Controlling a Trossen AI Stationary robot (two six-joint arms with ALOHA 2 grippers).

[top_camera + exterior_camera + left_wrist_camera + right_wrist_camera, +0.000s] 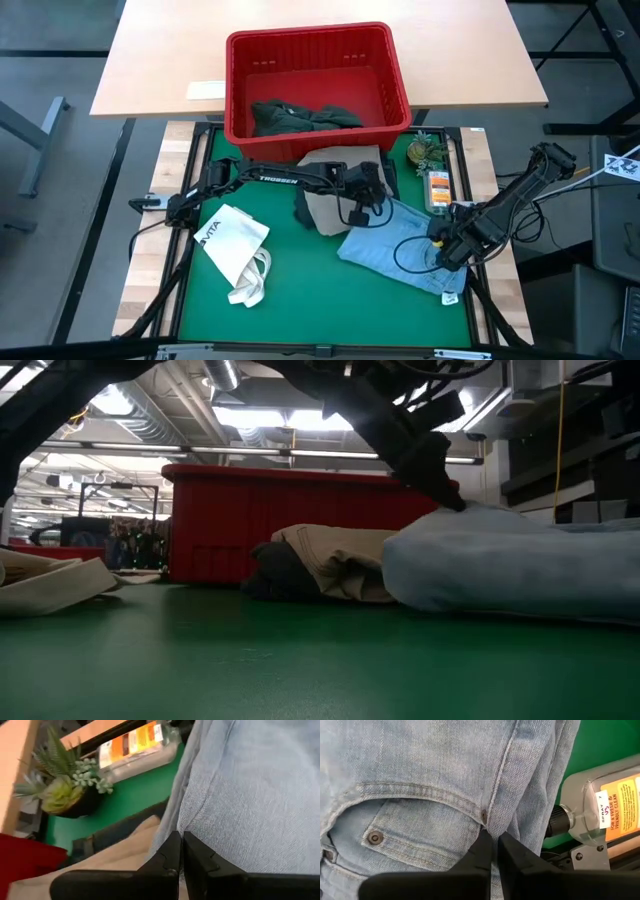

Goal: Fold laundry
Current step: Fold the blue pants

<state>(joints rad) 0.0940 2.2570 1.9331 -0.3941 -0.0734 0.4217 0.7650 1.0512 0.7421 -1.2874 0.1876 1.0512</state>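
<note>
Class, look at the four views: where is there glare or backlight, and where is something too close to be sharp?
Low view: bright ceiling lights backlight the red basket, and the arm above is a silhouette. Left wrist view: the plant looks soft. Right wrist view: the light blue jeans are sharp, stitching and rivets clear.

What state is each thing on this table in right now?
Light blue jeans: crumpled on the mat, pinched by both grippers.
Left gripper: shut on the jeans.
Right gripper: shut on the jeans.
Beige garment: bunched, unfolded.
Red basket: upright, dark garment inside.
Tote bag: lying flat.
Spray bottle: lying on its side.
</note>
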